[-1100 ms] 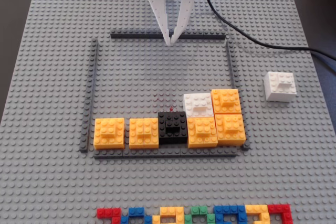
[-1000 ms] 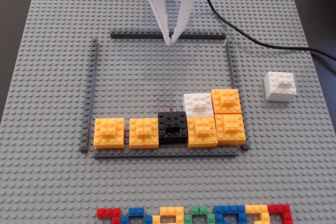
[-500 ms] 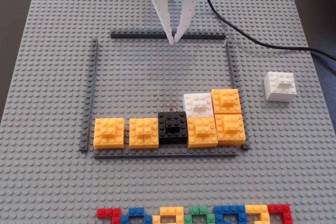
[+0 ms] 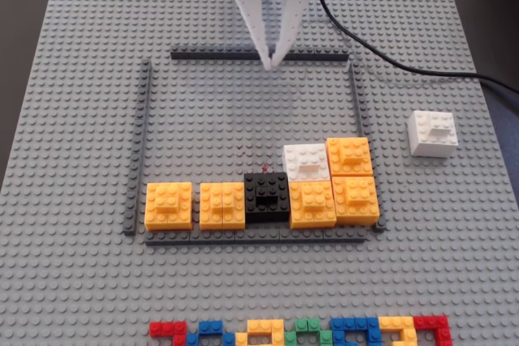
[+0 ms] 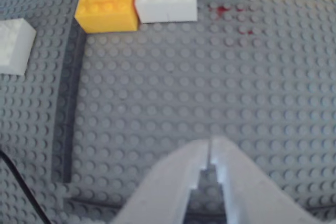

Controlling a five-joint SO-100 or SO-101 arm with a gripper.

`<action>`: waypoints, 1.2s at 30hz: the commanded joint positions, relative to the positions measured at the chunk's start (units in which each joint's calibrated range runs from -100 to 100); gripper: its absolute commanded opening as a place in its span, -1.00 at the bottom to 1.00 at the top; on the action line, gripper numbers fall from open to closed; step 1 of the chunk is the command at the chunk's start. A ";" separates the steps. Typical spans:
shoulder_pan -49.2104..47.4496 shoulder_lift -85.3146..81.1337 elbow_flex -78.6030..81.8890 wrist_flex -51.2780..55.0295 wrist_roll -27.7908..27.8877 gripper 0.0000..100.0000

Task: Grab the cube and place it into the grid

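One cube [image 4: 431,132] waits right of the grid [image 4: 203,119]; the gripper [image 4: 268,62], pressed together far off, must reach and spread.

I see five orange blocks [image 4: 169,205] flanking a black block [image 4: 267,197]. Below them, a row of multicoloured bricks [image 4: 300,332]; a black cable [image 4: 381,58] runs above.

in the fixed view the cube [image 4: 432,132] sits right of, outside the grid [image 4: 243,119].

Claw [image 4: 270,63] slightly higher, rightward.
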State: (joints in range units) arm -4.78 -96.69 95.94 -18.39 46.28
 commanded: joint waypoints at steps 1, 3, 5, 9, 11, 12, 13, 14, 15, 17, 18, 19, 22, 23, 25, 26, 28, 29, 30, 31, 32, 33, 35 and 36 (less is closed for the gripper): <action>-0.56 4.17 -3.73 -0.91 0.10 -1.00; -1.15 7.53 -6.63 -0.91 -0.05 -1.00; -1.60 11.31 -9.80 -0.86 -0.10 -1.00; -1.74 19.48 -18.50 0.56 -0.20 -1.00; -1.96 22.83 -22.85 1.73 -0.59 -1.00; -2.26 24.29 -25.03 2.56 -0.83 -1.00; -2.63 25.67 -27.20 3.39 -1.12 -1.00; -3.14 26.87 -29.29 4.17 -1.32 -1.00; -3.66 27.99 -31.10 4.81 -1.61 -1.00; -4.54 30.83 -35.27 6.27 -2.78 -1.00; -4.91 32.29 -37.35 6.86 -3.42 -1.00; -5.28 33.84 -39.53 7.54 -4.00 -1.00; -6.61 39.17 -46.42 9.84 -6.30 -1.00; -7.19 41.06 -48.95 10.67 -7.13 -1.00; -8.45 44.76 -54.21 12.43 -8.94 -1.00; -9.18 46.56 -56.75 13.16 -9.96 -1.00; -10.73 50.00 -61.19 14.48 -11.43 -1.00; -11.61 51.38 -62.91 14.87 -11.92 -1.00; -12.42 52.93 -64.54 15.12 -12.60 -1.00; -13.24 54.47 -66.44 15.55 -13.09 -1.00; -14.05 56.02 -68.07 15.85 -13.58 -1.00; -14.78 57.57 -69.89 16.14 -14.11 -1.00; -16.18 60.75 -74.15 16.83 -14.95 -1.00; -16.70 62.30 -76.23 17.07 -15.38 -1.00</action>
State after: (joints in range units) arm -19.80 -38.17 30.19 -2.27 32.21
